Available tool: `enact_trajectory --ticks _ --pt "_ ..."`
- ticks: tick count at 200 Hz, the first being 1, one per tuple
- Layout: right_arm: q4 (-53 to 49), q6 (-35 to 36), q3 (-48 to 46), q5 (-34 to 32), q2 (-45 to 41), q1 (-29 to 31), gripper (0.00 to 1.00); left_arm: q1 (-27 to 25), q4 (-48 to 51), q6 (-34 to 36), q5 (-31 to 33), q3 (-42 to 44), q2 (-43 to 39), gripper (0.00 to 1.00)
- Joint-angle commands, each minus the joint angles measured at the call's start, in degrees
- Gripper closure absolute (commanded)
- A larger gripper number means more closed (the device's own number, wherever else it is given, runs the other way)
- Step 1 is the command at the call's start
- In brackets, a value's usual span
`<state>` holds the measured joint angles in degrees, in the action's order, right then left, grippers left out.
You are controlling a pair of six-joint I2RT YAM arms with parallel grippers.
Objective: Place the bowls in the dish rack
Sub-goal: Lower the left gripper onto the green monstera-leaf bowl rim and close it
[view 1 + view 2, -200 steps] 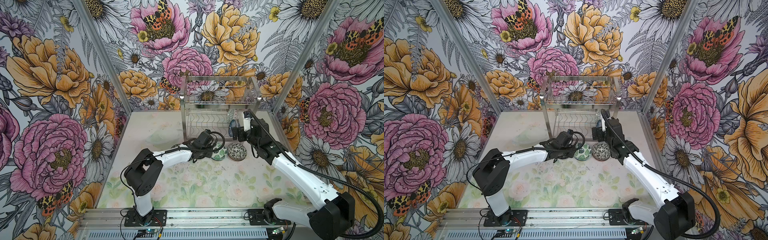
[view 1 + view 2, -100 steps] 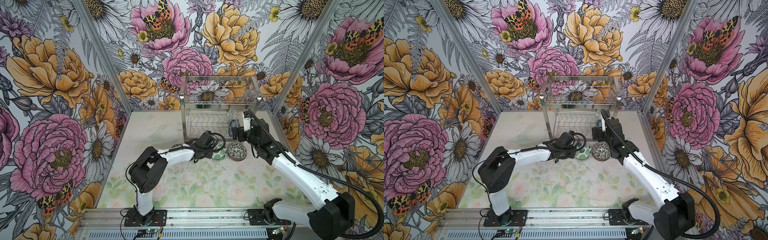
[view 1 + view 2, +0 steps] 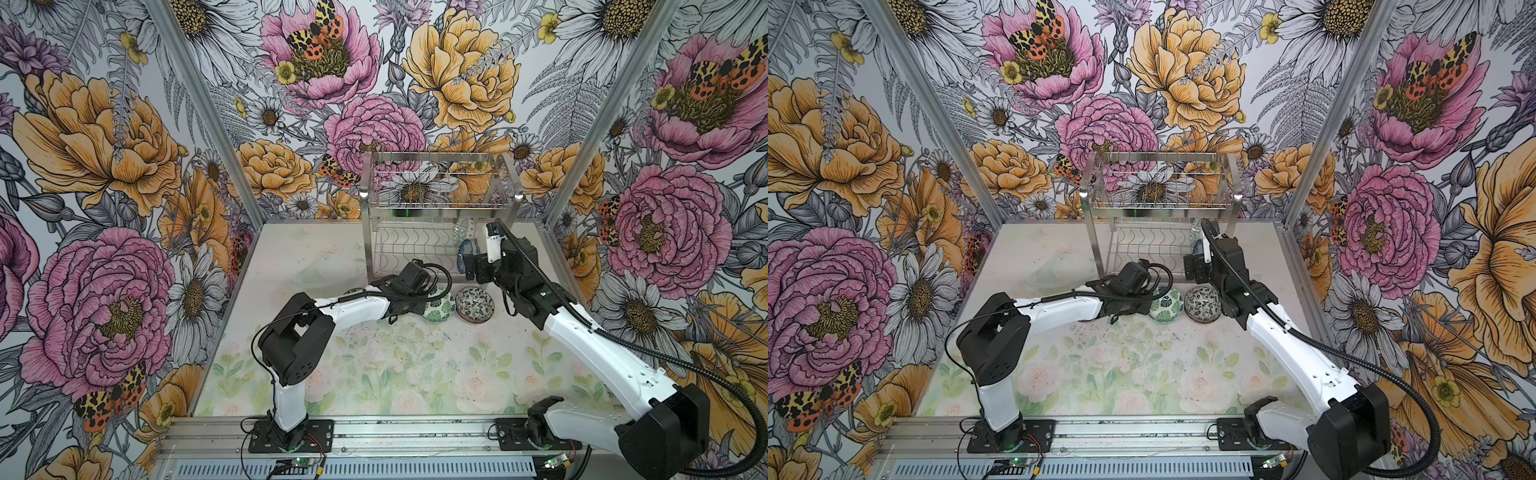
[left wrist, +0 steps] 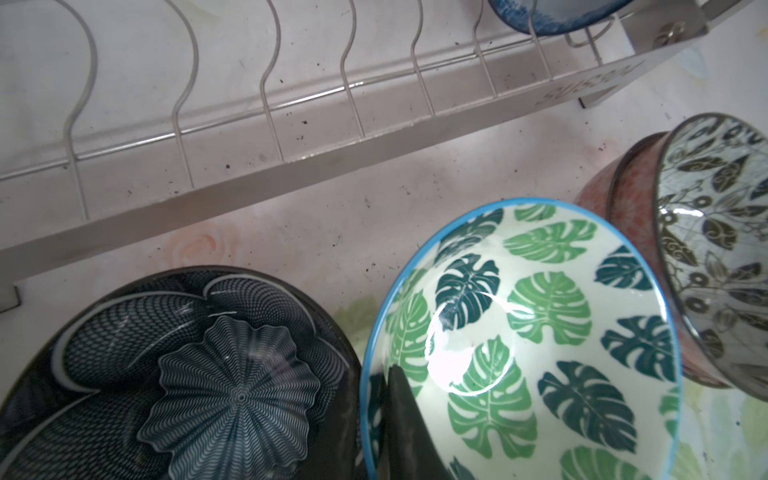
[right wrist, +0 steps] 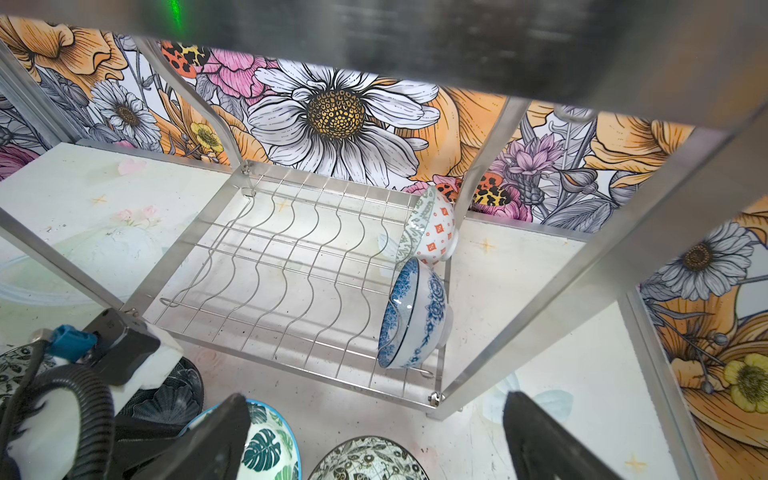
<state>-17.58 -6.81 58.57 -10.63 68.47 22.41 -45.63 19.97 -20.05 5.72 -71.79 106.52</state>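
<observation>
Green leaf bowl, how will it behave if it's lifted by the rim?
Likely rigid and breakable: the green leaf bowl looks like glazed ceramic. Its glossy glare suggests a slippery wall where the left gripper's finger sits inside the rim. Held by one edge, it would probably tilt, and could knock the black-and-white leaf bowl close beside it.

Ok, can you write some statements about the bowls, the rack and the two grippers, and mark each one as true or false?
1. Two bowls stand on edge in the lower tier of the dish rack. True: the blue floral bowl and the orange-diamond bowl.
2. The upper tier holds a bowl. False: no bowl shows there in both top views.
3. One finger of the left gripper is inside the green leaf bowl. True.
4. The right gripper is shut on the black-and-white bowl. False: its jaws stand wide open, holding nothing.
5. The green leaf bowl is in the rack. False: it is outside, in front of it.
</observation>
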Motion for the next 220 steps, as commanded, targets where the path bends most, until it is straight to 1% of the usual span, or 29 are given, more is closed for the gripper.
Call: enact_trajectory --ticks 1,21,49,137,142,173,220 --pt "0.1 0.5 1.3 0.4 0.7 -0.3 0.03 -0.2 0.7 0.4 1.0 -1.3 0.7 0.88" --pt "0.0 0.6 1.4 0.4 0.7 -0.2 0.03 -0.2 0.9 0.5 1.2 -1.6 0.6 0.92" --pt "0.0 0.6 1.4 0.4 0.8 -0.2 0.03 -0.2 1.4 0.6 1.5 -2.1 0.4 1.00" --pt "0.1 0.7 1.1 0.4 0.7 -0.2 0.03 -0.1 1.6 0.9 3.9 -2.0 -1.6 1.00" --pt "0.1 0.7 1.1 0.4 0.7 -0.3 0.03 -0.1 1.6 1.1 4.1 -1.9 -3.8 1.00" --pt "0.0 0.5 1.1 0.5 0.8 -0.3 0.03 -0.1 1.0 1.8 5.3 -2.3 -5.7 1.00" --pt "0.1 0.5 1.0 0.5 0.4 -0.2 0.03 0.5 0.2 2.0 5.1 -2.9 -8.0 1.00"
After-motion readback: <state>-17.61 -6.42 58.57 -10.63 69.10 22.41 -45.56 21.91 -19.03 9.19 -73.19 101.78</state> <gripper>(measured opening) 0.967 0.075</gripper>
